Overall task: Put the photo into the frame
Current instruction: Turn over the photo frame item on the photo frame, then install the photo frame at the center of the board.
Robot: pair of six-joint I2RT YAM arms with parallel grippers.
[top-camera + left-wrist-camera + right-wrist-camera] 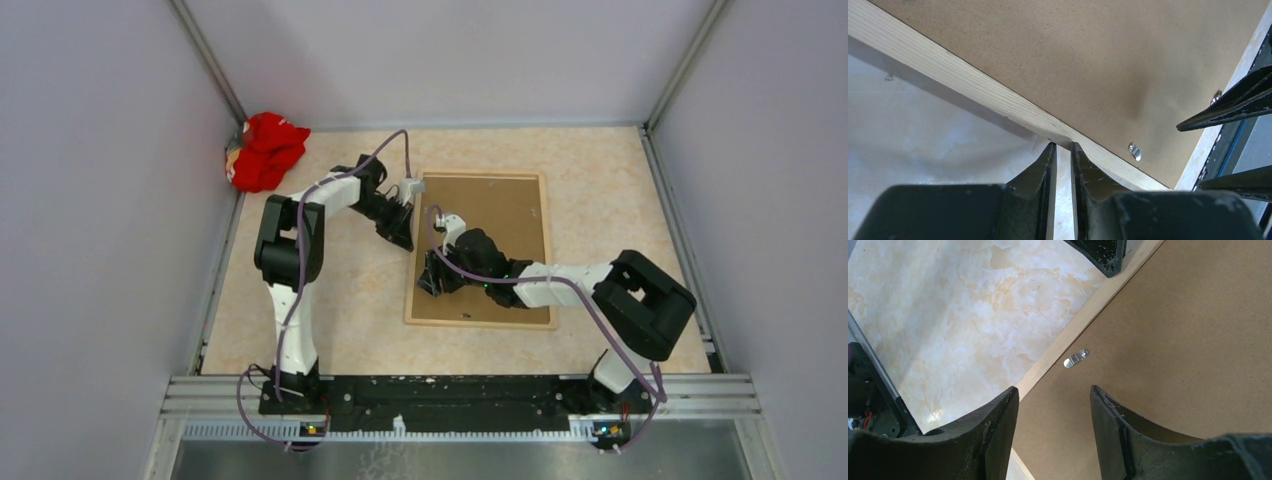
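The light wood frame (480,323) lies face down in mid-table with the brown backing board (500,220) set in it. The photo is hidden. My left gripper (405,240) is at the frame's left rail (948,65); its jaws stand a thin slit apart, holding nothing, tips (1063,146) against the rail's outer edge. My right gripper (432,283) is open and empty over the board (1188,340), just inside the left rail (1083,315), nearer its front end. A small metal turn clip (1076,358) lies on the board by the rail and also shows in the left wrist view (1134,151).
A red cloth (265,150) lies in the far left corner. Grey walls close in the marbled table (340,290) on three sides. The right gripper's fingers (1233,102) show at the left wrist view's right edge.
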